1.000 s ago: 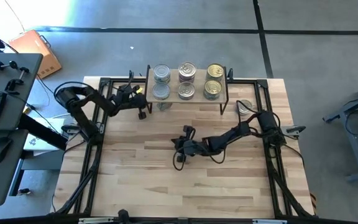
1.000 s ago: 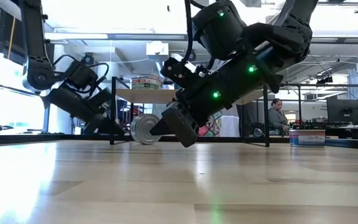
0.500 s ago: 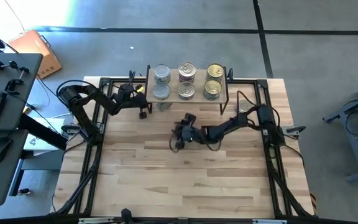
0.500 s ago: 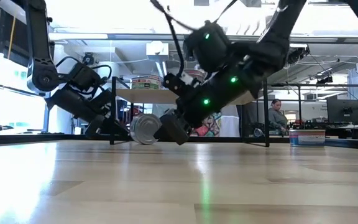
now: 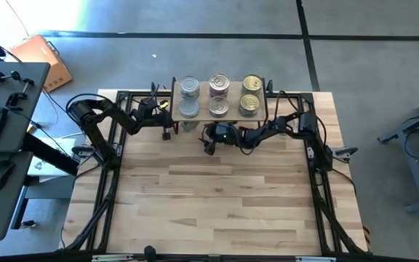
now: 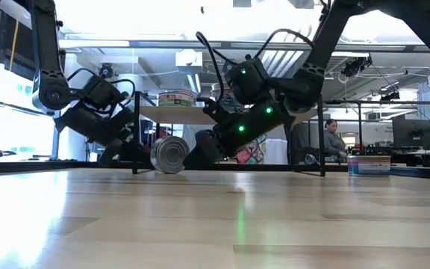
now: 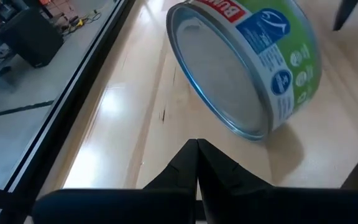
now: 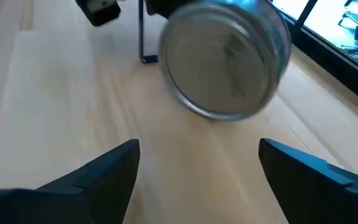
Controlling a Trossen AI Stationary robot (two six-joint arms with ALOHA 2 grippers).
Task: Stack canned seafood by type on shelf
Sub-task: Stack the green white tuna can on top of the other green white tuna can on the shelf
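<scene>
The large light-wood butcher-block table [image 5: 209,204] lies bare across its near half, while the low light-wood shelf on black wire legs [image 5: 230,113] stands at the far edge carrying six short round metal tins [image 5: 220,95] in three pairs. A short round silver tin with a green and blue label [image 6: 169,154] lies on its side on the table beneath the shelf front. It lies between the two claws and touches neither: the right claw [image 8: 197,165] stands released just short of it, the left claw [image 7: 196,163] clenched empty just beside it.

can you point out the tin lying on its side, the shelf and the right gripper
tin on its side [image 6: 168,155]: low view, on its round metal end face.
shelf [image 5: 230,109]: high view, on bare wood between tins.
right gripper [image 8: 197,158]: right wrist view, midway between its open fingertips.
</scene>
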